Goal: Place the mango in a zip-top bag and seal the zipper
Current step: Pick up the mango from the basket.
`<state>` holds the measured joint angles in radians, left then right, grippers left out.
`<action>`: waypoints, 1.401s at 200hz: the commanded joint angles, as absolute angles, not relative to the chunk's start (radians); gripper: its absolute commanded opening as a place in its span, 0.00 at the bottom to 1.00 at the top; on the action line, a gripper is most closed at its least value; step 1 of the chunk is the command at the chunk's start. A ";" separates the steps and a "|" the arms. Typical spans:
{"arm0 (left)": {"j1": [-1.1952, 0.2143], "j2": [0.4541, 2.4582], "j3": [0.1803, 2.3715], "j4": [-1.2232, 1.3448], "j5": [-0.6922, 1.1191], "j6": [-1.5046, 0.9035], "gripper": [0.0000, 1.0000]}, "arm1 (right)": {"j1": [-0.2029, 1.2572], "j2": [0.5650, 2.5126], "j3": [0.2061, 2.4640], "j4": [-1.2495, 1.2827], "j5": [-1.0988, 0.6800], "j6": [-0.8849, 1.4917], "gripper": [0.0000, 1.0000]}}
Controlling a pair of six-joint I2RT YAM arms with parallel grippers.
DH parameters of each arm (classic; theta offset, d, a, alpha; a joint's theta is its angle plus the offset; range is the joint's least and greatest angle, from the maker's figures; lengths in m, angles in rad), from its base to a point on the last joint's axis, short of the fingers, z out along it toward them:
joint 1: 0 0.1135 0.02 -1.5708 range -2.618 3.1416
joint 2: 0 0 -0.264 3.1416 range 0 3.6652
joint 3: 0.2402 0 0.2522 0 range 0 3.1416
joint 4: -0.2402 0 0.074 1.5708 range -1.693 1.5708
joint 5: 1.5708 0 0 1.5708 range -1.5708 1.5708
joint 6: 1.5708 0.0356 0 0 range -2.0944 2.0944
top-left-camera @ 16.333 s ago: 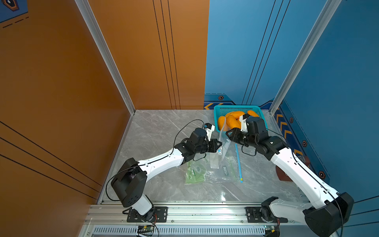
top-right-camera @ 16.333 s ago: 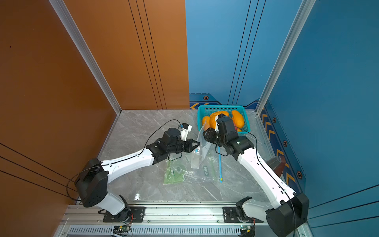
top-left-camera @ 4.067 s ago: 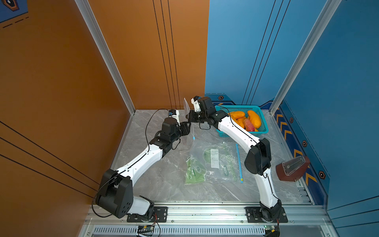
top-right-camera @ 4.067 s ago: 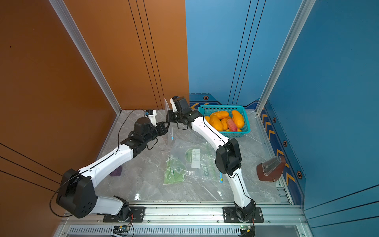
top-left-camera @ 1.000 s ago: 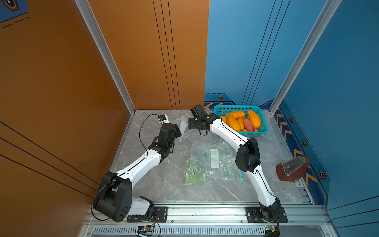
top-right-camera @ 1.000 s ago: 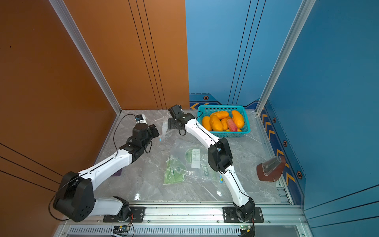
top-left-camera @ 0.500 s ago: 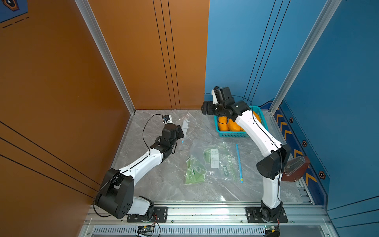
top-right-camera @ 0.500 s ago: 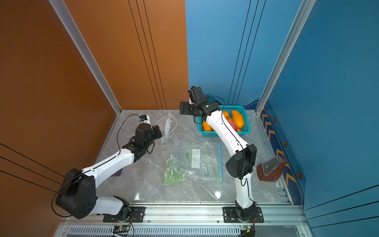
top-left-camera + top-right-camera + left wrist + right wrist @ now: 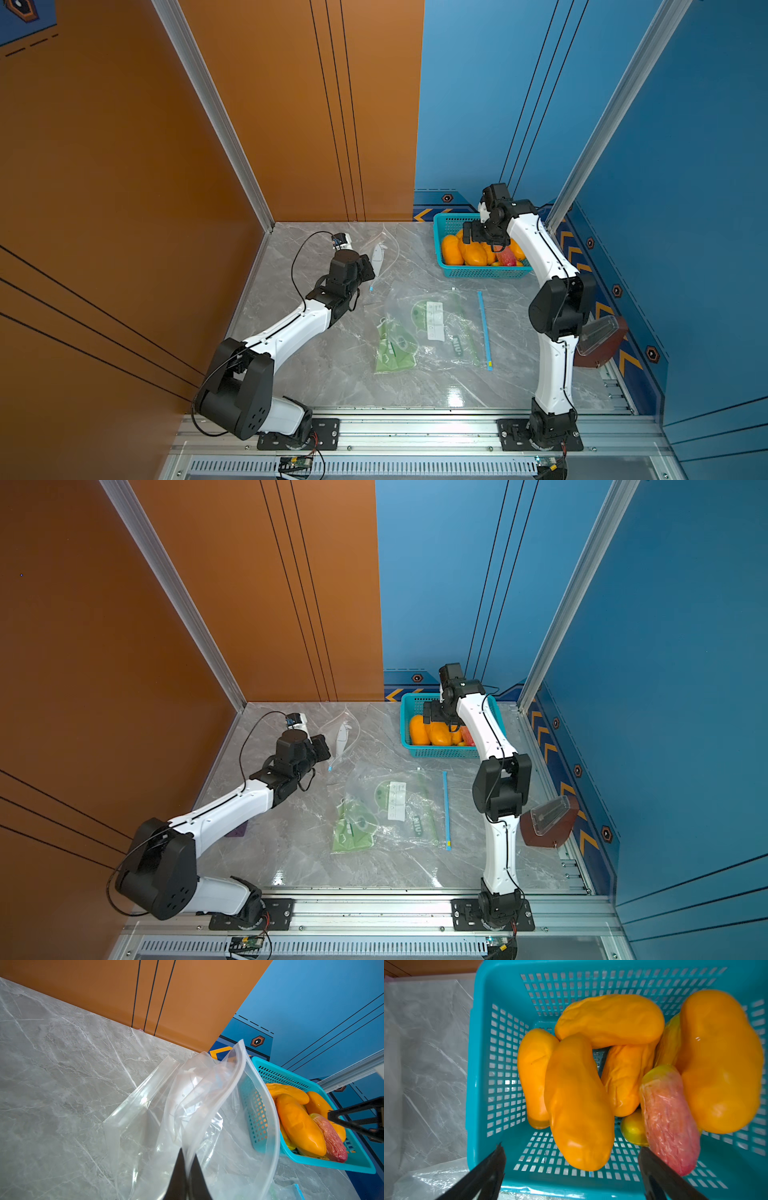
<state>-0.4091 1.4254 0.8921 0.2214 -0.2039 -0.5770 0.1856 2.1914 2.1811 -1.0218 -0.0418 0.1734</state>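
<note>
Swinging our right gripper from bag to basket, we opened it wide, ready to pick a mango. Our left gripper kept the bag pinched.

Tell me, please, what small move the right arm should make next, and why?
Probably lower the right gripper onto the middle orange mango and close: its jaws stand open above the blue basket, holding nothing, while the left gripper is shut on the edge of the clear bag, mouth open.

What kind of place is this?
Probably a robot training booth, not a kitchen: left arm and right arm bolted to a metal rail, orange panels and blue panels for walls, a basket of mangoes.
</note>
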 commanded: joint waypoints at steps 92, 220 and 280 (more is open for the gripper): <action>-0.407 1.439 0.922 0.235 -0.156 -0.600 0.00 | 0.185 2.405 2.345 -1.083 0.028 0.098 1.00; -0.409 1.432 0.943 0.235 -0.069 -0.528 0.00 | 0.201 2.242 2.370 -1.082 -0.197 0.183 0.41; -0.418 1.450 0.953 0.235 -0.039 -0.492 0.00 | 0.386 1.953 2.096 -0.893 -0.446 0.424 0.33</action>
<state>-0.4091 1.4372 0.9127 0.2214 -0.0753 -0.5289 0.2844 2.0556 2.2051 -1.0004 -0.2958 0.2832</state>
